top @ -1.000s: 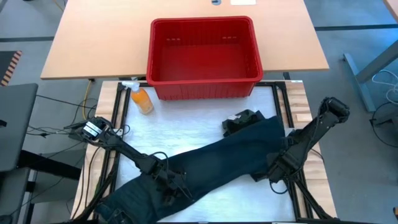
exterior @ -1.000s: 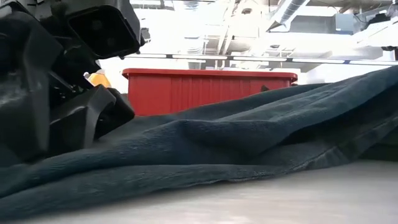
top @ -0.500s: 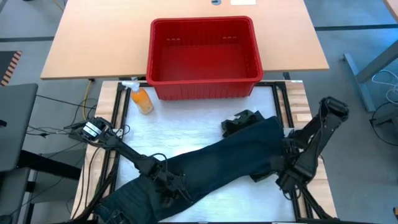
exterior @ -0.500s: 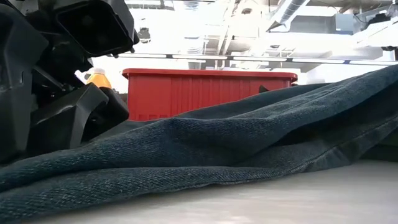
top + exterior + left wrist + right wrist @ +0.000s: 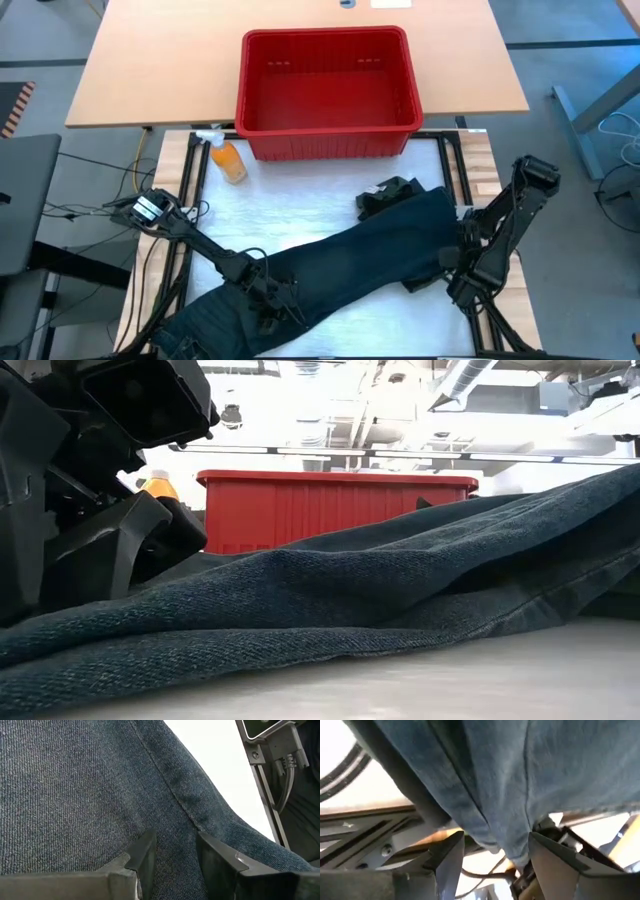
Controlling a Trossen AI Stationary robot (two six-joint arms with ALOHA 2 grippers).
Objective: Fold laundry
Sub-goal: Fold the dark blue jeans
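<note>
Laundry: one long dark blue-grey garment lies slantwise across the white table; one small dark crumpled piece sits touching its far end.
Left gripper: fingers part open, pressed down on the cloth with a fold between them.
Right gripper: fingers spread wide, cloth edge hanging between them, not clamped.
Left arm: stretched low from the table's left edge onto the garment's near half.
Right arm: bent at the table's right edge, beside the garment's far end.
Basket: one, red, beyond the table.
Bottle: one, orange, beside the basket.
</note>
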